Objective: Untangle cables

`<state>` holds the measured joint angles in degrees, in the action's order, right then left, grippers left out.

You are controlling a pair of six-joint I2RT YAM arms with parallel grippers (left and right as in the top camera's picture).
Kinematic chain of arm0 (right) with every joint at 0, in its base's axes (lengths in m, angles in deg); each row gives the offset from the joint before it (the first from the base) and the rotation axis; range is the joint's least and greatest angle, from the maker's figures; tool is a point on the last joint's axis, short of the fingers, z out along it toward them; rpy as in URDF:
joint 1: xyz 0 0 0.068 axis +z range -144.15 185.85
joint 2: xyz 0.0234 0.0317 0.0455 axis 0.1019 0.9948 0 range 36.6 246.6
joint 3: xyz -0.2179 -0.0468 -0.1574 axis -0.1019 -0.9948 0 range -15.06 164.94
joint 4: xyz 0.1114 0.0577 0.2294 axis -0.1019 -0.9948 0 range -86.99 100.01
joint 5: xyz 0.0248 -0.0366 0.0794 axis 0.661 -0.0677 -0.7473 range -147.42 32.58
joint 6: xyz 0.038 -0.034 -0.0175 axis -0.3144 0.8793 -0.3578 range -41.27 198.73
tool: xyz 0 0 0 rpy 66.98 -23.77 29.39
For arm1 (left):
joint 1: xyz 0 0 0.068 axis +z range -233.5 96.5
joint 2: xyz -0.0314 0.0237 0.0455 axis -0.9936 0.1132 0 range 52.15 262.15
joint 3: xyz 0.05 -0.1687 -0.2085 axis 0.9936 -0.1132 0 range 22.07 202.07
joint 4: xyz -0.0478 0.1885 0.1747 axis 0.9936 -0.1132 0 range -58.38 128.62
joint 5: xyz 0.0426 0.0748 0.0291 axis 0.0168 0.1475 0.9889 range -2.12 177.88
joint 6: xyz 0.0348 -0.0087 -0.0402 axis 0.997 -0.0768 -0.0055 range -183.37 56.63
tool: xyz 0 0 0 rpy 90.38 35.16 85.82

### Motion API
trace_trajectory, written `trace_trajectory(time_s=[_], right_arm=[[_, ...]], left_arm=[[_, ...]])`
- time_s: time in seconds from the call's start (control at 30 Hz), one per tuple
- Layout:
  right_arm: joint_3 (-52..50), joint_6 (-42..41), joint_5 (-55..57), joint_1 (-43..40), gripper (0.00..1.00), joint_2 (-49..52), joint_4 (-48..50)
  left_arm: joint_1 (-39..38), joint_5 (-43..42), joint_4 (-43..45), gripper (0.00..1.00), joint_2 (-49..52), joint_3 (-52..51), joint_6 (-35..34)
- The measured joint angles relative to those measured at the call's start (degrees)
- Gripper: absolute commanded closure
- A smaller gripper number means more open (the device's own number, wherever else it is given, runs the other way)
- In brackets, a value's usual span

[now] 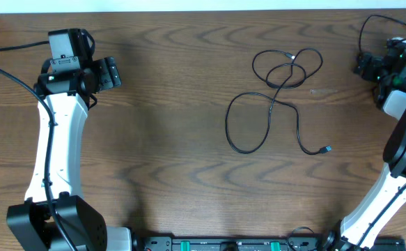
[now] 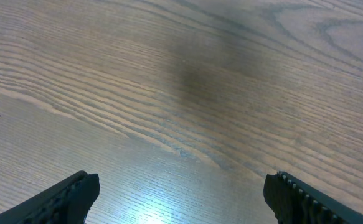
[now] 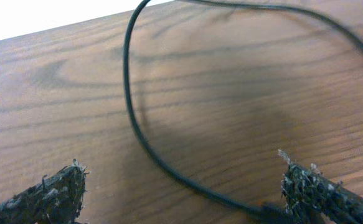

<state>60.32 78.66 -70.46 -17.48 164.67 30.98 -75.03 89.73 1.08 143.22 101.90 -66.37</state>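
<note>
Far left, the left gripper (image 1: 113,74) hovers over bare table (image 1: 175,139) with jaws spread wide, gripping nothing; right of centre, the black cable (image 1: 271,104) lies in overlapping loops, well apart from both arms; far right, the right gripper (image 3: 182,173) gapes wide, empty

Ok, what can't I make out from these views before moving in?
Overhead: the cables cross in strands too thin to tell which lies on top.
Left wrist: only bare table; cables outside the frame.
Right wrist: black cord cut off by frame edges; its ends and whose it is unclear.
</note>
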Motion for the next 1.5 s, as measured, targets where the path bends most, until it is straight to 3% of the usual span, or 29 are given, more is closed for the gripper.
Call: trace_trajectory(time_s=[0.33, 0.47, 0.7, 0.97, 1.13, 1.3, 1.5], right_arm=[[1.64, 1.84, -1.01, 0.22, 0.01, 2.03, -4.26], [2.97, 2.56, -1.14, 0.22, 0.05, 1.55, -9.18], [3.87, 3.15, 0.79, -0.44, 0.21, -3.37, -27.06], [1.75, 1.84, 12.22, -1.68, 0.36, -10.43, -49.31], [0.72, 0.79, 19.45, -1.97, 0.37, -14.75, -59.98], [0.68, -1.16, 22.25, -3.52, 0.34, -23.12, -62.45], [0.68, -0.96, 11.06, -2.67, 0.29, -29.0, -54.77]], left_arm=[[0.0, 0.0, 0.0, 0.1, 0.0, 0.0, -0.04], [0.0, -0.02, 0.02, 0.1, 0.0, 0.0, 0.0], [0.0, -0.02, 0.0, 0.1, 0.0, 0.0, -0.02], [0.0, -0.02, 0.0, 0.1, 0.0, -0.02, -0.02], [0.0, -0.02, 0.0, 0.1, 0.0, -0.07, -0.02], [0.0, 0.0, 0.0, 0.1, 0.0, -0.11, 0.0], [0.0, 0.0, 0.0, 0.1, 0.0, -0.09, 0.0]])
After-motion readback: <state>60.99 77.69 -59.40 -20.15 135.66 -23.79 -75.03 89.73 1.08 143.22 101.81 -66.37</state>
